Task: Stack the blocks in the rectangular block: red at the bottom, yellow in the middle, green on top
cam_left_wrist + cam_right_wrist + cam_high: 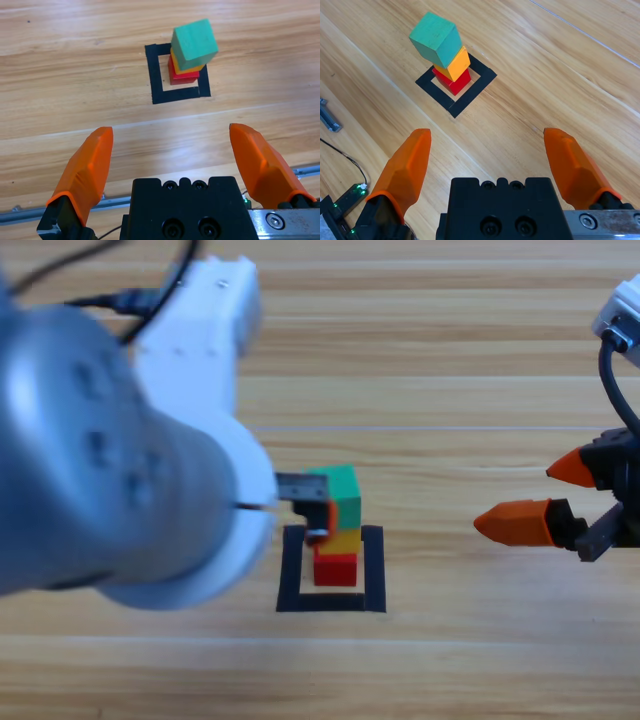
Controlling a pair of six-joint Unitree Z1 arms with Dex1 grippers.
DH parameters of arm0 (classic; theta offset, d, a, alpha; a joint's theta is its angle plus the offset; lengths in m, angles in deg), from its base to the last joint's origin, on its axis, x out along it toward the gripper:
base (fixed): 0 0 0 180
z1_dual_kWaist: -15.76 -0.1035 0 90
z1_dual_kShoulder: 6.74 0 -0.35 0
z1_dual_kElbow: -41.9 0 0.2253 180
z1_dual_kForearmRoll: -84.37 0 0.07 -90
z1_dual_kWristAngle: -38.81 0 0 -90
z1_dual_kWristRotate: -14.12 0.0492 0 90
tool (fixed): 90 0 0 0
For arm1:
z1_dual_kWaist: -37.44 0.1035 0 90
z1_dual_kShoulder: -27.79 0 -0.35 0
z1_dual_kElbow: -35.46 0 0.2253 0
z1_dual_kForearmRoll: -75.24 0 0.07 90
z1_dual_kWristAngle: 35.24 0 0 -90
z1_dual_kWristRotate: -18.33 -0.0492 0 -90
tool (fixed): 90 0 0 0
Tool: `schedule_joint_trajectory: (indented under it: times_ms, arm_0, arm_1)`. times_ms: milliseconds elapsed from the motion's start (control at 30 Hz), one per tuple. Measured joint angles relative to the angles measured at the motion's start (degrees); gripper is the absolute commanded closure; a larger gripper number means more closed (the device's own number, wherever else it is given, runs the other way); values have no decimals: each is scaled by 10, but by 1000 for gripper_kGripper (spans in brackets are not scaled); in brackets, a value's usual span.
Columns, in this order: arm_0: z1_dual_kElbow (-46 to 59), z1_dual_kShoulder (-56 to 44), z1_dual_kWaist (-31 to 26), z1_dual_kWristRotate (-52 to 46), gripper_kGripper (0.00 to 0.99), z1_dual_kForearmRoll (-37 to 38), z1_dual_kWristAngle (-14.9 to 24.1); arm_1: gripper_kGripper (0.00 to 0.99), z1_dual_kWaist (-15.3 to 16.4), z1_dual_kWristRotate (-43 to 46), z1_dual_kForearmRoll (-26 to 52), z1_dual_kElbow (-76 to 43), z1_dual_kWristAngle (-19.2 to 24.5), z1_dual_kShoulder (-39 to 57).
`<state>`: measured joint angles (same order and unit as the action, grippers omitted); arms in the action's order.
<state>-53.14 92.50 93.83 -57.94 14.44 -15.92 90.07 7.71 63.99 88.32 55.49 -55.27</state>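
Observation:
Inside the black tape rectangular block (pixel 375 570) stands a stack: red cube (pixel 335 568) at the bottom, yellow cube (pixel 345 540) on it, green cube (pixel 340 498) on top, set a little askew. My left gripper (pixel 318 510) hangs high over the table beside the stack. In the left wrist view my left gripper (pixel 170 130) is open and holds nothing, with the green cube (pixel 194 42) far ahead of it. At the right edge my right gripper (pixel 512 497) waits open and points at the stack. The right wrist view shows the right gripper (pixel 486 132) well short of the green cube (pixel 436 40).
The raised left arm's grey body (pixel 90 450) covers much of the high view's left side. A metal rail (pixel 30 212) runs behind the left gripper. A cable and a small device with green lights (pixel 350 195) lie near the right gripper.

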Motion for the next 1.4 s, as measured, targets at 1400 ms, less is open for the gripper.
schedule_joint_trajectory:
  times_ms: [1400]
  arm_0:
    - [606, -486, -488, 557, 0, 699, -432]
  arm_1:
    - [0, 0, 1, 0, 0, 0, 0]
